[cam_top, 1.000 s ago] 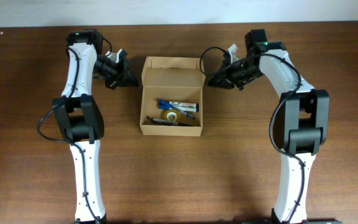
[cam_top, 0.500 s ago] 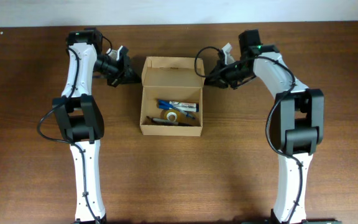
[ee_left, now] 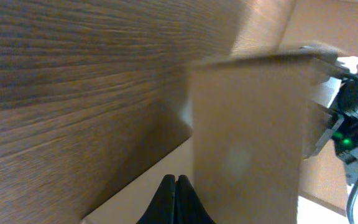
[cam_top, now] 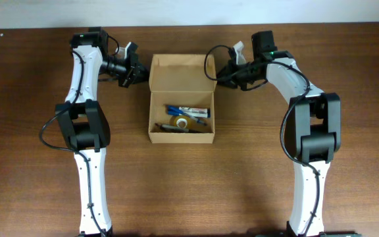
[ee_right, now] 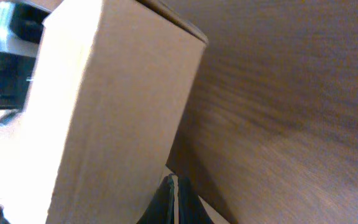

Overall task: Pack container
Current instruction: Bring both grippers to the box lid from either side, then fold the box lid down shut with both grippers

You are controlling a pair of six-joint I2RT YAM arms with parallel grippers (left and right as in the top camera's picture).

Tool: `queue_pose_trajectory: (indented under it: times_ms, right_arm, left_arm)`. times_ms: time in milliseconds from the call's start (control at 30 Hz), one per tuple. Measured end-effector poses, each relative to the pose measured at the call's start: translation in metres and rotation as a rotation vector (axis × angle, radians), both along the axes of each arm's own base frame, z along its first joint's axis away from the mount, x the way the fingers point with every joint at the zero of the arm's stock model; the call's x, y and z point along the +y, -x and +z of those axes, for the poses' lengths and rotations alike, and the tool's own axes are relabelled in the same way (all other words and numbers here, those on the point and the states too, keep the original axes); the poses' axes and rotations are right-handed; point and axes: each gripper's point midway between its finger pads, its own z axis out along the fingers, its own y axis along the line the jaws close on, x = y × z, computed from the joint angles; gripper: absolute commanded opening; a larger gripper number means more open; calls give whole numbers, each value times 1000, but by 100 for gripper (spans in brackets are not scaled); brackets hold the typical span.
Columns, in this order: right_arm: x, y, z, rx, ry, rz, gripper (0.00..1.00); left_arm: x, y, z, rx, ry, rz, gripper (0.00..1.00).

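Note:
The tan cardboard container (cam_top: 179,137) sits open at the table's middle, its flap lid (cam_top: 181,72) standing up at the far side. Inside lie blue-and-white markers (cam_top: 189,111), a small tape roll (cam_top: 183,122) and a dark pen. My left gripper (cam_top: 142,71) is shut and empty at the lid's left edge. In the left wrist view its closed fingertips (ee_left: 176,199) point at the lid's cardboard (ee_left: 247,137). My right gripper (cam_top: 218,79) is shut at the lid's right edge. Its fingertips (ee_right: 173,200) sit against the cardboard (ee_right: 117,106).
The brown wooden table (cam_top: 255,171) runs around the box. Its far edge (cam_top: 189,26) lies just behind both grippers. Both arms reach in from the near side along the left and right of the box.
Both grippers have moved inward and a little farther back, to the lid's two sides. The lid's top edge now sits slightly farther back.

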Motion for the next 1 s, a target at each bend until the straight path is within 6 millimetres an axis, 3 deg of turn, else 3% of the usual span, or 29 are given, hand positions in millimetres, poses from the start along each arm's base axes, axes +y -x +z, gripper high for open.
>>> queue_pose_trajectory:
  times_ms: [333, 600, 833, 1000]
  right_arm:
    - [12, -1, 22, -47, -127, 52, 4]
    - [17, -2, 36, -80, -177, 80, 4]
    - [18, -13, 64, -129, -182, 85, 4]
    - [13, -4, 82, -95, -116, 78, 4]
  left_arm:
    - [-4, -6, 7, -39, 48, -1, 2]
    - [-10, -10, 29, -82, 123, -2, 1]
    - [-13, -7, 78, -161, 59, -20, 2]
    - [-21, 2, 113, -234, 26, -41, 2]
